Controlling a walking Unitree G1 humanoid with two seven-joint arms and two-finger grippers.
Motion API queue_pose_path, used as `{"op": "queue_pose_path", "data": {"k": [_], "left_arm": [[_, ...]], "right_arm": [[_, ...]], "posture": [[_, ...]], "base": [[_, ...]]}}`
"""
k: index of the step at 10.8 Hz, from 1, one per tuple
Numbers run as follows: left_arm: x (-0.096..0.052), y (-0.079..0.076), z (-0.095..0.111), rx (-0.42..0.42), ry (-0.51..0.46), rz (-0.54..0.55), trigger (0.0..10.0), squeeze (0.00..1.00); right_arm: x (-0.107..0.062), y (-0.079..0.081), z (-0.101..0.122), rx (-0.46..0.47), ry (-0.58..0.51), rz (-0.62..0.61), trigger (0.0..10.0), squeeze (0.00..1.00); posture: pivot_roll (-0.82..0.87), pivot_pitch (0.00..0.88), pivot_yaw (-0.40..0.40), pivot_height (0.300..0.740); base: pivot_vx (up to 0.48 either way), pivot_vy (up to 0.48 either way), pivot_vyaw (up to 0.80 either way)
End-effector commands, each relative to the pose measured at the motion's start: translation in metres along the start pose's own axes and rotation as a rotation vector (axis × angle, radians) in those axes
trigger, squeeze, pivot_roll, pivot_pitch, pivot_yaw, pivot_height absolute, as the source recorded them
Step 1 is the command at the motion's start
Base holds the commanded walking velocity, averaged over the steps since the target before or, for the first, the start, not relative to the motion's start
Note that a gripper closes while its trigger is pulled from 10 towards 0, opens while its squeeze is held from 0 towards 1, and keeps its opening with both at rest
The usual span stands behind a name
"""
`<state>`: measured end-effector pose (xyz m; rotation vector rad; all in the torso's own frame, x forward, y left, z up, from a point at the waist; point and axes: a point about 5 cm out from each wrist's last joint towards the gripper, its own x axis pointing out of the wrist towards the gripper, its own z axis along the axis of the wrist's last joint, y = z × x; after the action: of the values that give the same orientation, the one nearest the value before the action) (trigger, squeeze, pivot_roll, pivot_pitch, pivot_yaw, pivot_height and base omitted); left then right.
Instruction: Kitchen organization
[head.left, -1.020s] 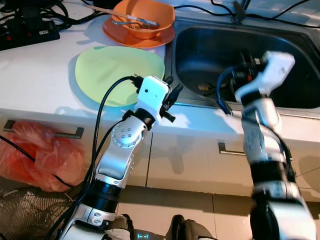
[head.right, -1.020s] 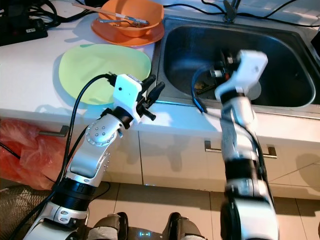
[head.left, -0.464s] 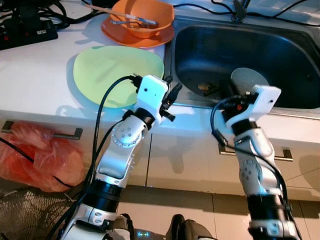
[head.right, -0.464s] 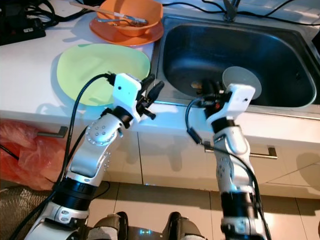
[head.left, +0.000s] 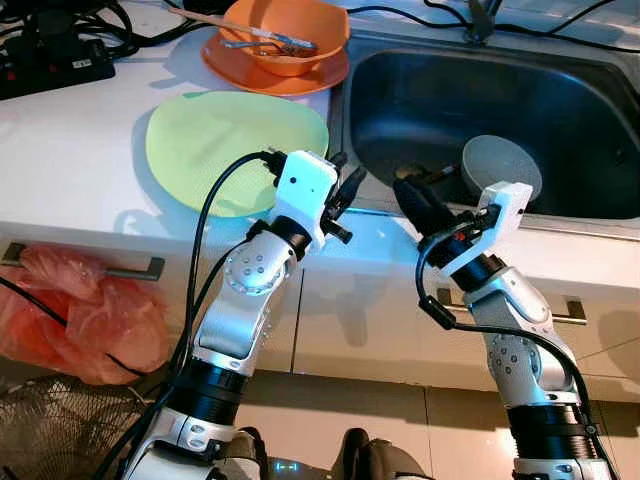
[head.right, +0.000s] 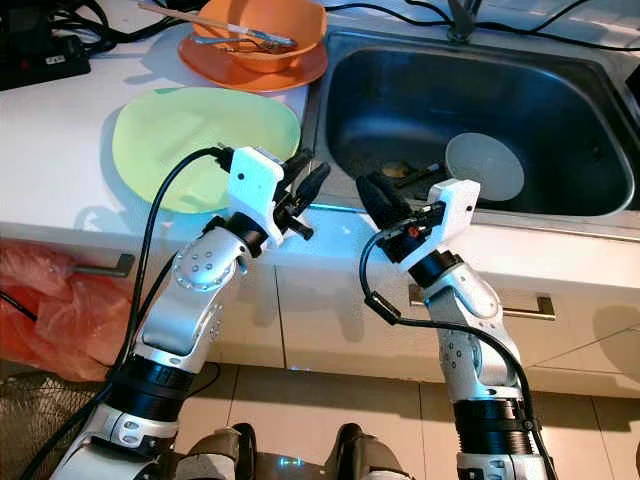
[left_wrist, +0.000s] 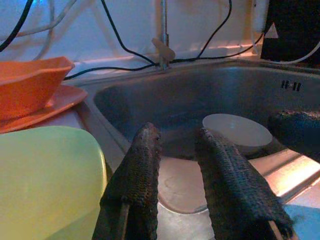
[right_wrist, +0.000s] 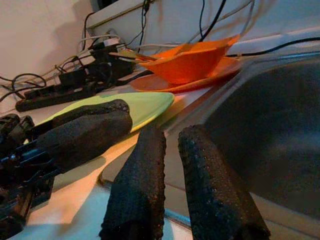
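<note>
a white kitchen counter (head.left: 70, 150) runs across the scene with a stainless steel sink basin (head.left: 560, 90) set into it on the robot's right. white cabinet fronts with metal bar handles (head.left: 120, 268) sit below the counter, and a crumpled red plastic bag (head.left: 80, 320) hangs near the left handle. a round pale green plate (head.left: 235, 140) lies flat on the counter just beside the sink's left edge. behind it an orange bowl (head.left: 290, 30) with utensils in it stands on an orange plate (head.left: 275, 78). black cables and a power strip (head.left: 55, 65) lie at the counter's back left corner. a round grey-white dish (head.left: 500, 165) lies inside the sink near its front wall.

the left gripper (head.left: 345, 195) hovers over the counter's front edge between the green plate and the sink, its fingers slightly parted and holding nothing; the green plate is just to its left. the right gripper (head.left: 415, 205) hangs at the sink's front rim, fingers close together with a narrow gap, empty, the grey-white dish just beyond and to its right.
</note>
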<state>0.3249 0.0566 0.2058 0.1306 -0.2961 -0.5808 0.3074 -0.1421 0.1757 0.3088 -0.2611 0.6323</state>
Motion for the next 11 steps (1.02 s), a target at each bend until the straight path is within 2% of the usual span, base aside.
{"op": "queue_pose_path", "data": {"k": [1,2,3,4,5,7,8,9,10,11], "left_arm": [[0.003,-0.004,0.006,-0.003,-0.017,-0.018,10.0,0.0],[0.003,-0.001,0.008,-0.006,-0.024,-0.01,10.0,0.0],[0.003,0.005,0.02,0.019,-0.054,-0.005,10.0,0.0],[0.003,0.016,0.037,0.073,-0.101,0.024,10.0,0.0],[0.003,0.027,0.047,0.103,-0.121,0.076,10.0,0.0],[-0.002,0.065,0.063,0.16,-0.144,0.263,10.0,0.0],[-0.013,0.09,0.065,0.139,-0.126,0.365,10.0,0.0],[-0.023,0.106,0.062,0.153,-0.083,0.413,10.0,0.0],[-0.041,0.124,0.053,0.214,0.011,0.451,10.0,0.0],[-0.062,0.138,0.056,0.217,0.018,0.508,10.0,0.0]], "right_arm": [[-0.009,-0.008,-0.016,0.043,0.07,-0.04,10.0,0.0],[-0.009,-0.009,-0.016,0.045,0.076,-0.038,10.0,0.0],[-0.008,-0.008,-0.017,0.049,0.076,-0.026,10.0,0.0],[-0.005,-0.006,-0.02,0.053,0.077,-0.022,10.0,0.0],[-0.003,-0.005,-0.021,0.055,0.078,-0.022,10.0,0.0],[0.0,-0.002,-0.024,0.063,0.08,-0.007,10.0,0.0],[0.001,-0.001,-0.025,0.062,0.081,-0.005,10.0,0.0],[0.001,-0.001,-0.026,0.063,0.083,-0.007,10.0,0.0],[0.001,-0.001,-0.028,0.065,0.086,-0.005,10.0,0.0],[0.0,0.0,-0.029,0.064,0.091,-0.001,10.0,0.0]], "posture": [[0.14,0.208,-0.065,0.74],[0.15,0.208,-0.064,0.74],[0.16,0.208,-0.061,0.74],[0.17,0.208,-0.06,0.74],[0.17,0.208,-0.058,0.74],[0.18,0.205,-0.054,0.74],[0.18,0.205,-0.053,0.74],[0.18,0.203,-0.052,0.74],[0.19,0.202,-0.049,0.74],[0.2,0.2,-0.05,0.74]], "base": [[0.0,0.0,0.0],[0.0,0.0,0.0],[0.0,0.0,0.0],[0.0,0.0,0.0],[0.0,0.0,0.0],[0.0,0.0,0.0],[0.0,0.0,0.0],[0.0,0.0,0.0],[0.0,0.0,0.0],[0.0,0.0,0.0]]}}
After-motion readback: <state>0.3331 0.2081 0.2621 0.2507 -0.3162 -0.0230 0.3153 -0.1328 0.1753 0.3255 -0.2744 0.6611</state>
